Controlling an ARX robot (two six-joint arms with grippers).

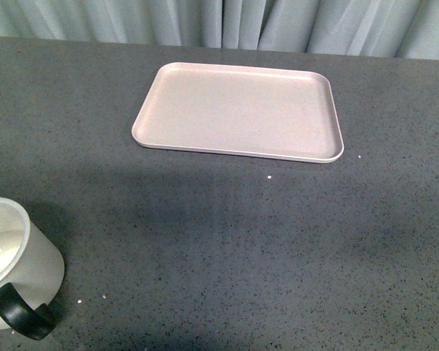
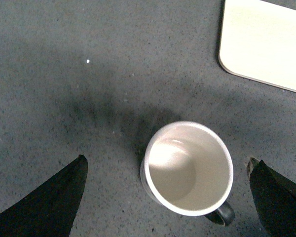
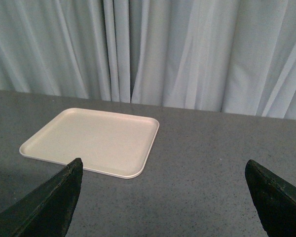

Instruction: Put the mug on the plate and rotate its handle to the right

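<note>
the mug (image 1: 18, 256) stands upright at the near left corner of the table (image 1: 241, 241), empty, its black handle (image 1: 18, 314) turned toward the near edge. the plate (image 1: 234, 152) lies bare well apart from it, up by the far edge around the middle, with a pale curtain (image 3: 187, 49) behind. the left claw (image 2: 166, 165) hangs over the mug with its jaws spread wide, one dark finger (image 2: 54, 197) to each side of the white wall and neither touching it. the right claw (image 3: 163, 167) is spread just as wide, grips nothing, and faces the plate from over the table. the mug looks stiff and fairly light with nothing in it, but its skin is smooth and glossy, so i'd expect it to slip if pinched lightly. the safest hold seems to be across the round body just under the rim, clear of the handle, so it can be turned once set down. if it's enamel, a hard landing could chip it.
</note>
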